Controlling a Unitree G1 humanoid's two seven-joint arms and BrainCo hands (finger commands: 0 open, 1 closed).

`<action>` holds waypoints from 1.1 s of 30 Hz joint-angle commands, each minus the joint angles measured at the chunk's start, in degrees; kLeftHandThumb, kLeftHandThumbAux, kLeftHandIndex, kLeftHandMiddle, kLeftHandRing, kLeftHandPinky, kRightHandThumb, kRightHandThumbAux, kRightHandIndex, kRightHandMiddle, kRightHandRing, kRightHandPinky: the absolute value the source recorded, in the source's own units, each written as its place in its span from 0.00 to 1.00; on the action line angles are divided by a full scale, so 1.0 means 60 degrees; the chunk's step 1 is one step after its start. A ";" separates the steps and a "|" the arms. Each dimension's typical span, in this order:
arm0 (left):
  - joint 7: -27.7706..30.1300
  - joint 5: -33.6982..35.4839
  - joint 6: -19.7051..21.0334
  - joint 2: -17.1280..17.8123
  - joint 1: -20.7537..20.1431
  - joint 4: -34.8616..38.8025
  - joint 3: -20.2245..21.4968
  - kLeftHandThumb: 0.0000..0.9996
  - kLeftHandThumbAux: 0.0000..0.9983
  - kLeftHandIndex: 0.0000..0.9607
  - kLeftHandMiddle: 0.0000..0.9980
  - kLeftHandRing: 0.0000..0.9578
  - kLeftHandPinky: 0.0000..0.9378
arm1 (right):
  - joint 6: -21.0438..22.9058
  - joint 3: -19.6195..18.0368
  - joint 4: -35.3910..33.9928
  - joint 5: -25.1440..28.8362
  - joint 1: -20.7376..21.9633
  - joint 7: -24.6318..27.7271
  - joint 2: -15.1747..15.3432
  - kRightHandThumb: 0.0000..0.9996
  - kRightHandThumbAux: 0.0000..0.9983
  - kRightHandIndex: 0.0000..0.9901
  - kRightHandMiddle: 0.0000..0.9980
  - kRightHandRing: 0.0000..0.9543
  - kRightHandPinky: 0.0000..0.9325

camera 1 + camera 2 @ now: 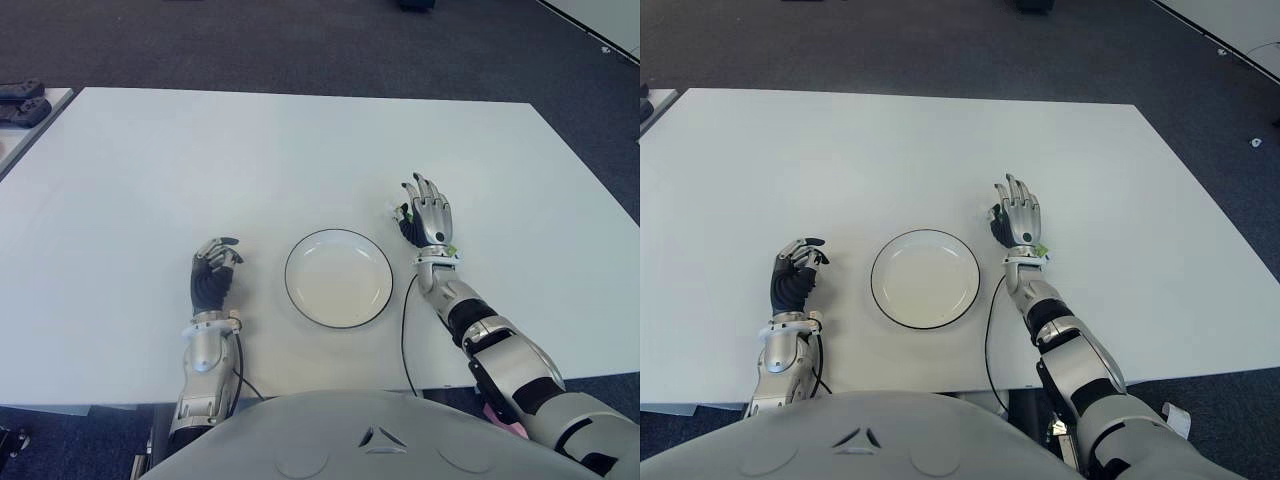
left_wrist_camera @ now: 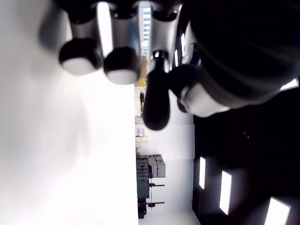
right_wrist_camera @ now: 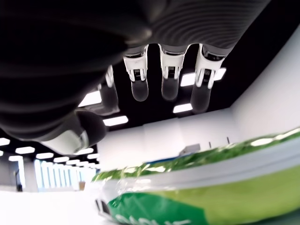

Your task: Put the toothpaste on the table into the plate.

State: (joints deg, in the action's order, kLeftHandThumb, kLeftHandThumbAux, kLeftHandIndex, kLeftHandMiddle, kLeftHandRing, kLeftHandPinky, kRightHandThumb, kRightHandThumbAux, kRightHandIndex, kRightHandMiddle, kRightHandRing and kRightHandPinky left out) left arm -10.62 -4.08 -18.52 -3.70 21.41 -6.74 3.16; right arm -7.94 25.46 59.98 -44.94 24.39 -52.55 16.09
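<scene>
The toothpaste (image 3: 197, 187) is green and white, lying on the white counter (image 1: 300, 150) just right of the plate (image 1: 338, 277), mostly hidden under my right robot hand (image 1: 428, 215). That hand's fingers are spread, gripping nothing. My left robot hand (image 1: 213, 275), left of the plate, is curled and empty

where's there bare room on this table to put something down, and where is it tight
The whole far half of the table is bare, as are the left side beyond the left hand and the right side beyond the right hand. The plate is empty. It is tight only near the front edge: the plate between both hands, with the toothpaste under the right hand's open fingers.
</scene>
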 commanded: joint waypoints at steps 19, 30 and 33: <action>-0.0012 -0.0078 0.0350 -0.0009 0.0091 -0.0327 0.0054 0.70 0.72 0.46 0.89 0.93 0.94 | -0.0635 0.0030 0.1133 0.0601 -0.1220 -0.0499 -0.0528 0.85 0.49 0.34 0.36 0.37 0.37; -0.0037 -0.0126 0.0234 0.0029 0.0109 -0.0308 0.0066 0.70 0.72 0.46 0.88 0.93 0.94 | 0.0118 -0.0404 -0.3936 0.1422 -0.3117 0.2845 0.0780 0.73 0.48 0.21 0.19 0.20 0.23; -0.0048 -0.0137 0.0192 0.0018 0.0101 -0.0319 0.0062 0.70 0.72 0.46 0.89 0.93 0.94 | 0.0564 -0.0628 -0.5475 0.1865 -0.3659 0.4190 0.1120 0.67 0.47 0.15 0.13 0.14 0.19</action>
State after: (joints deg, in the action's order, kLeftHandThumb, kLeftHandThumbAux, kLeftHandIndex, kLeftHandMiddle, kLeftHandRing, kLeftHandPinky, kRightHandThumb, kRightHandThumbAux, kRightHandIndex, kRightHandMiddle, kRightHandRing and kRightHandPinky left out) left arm -10.62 -4.52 -19.96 -3.51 21.15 -6.54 3.47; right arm -10.03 22.37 41.70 -38.65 15.10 -42.78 20.30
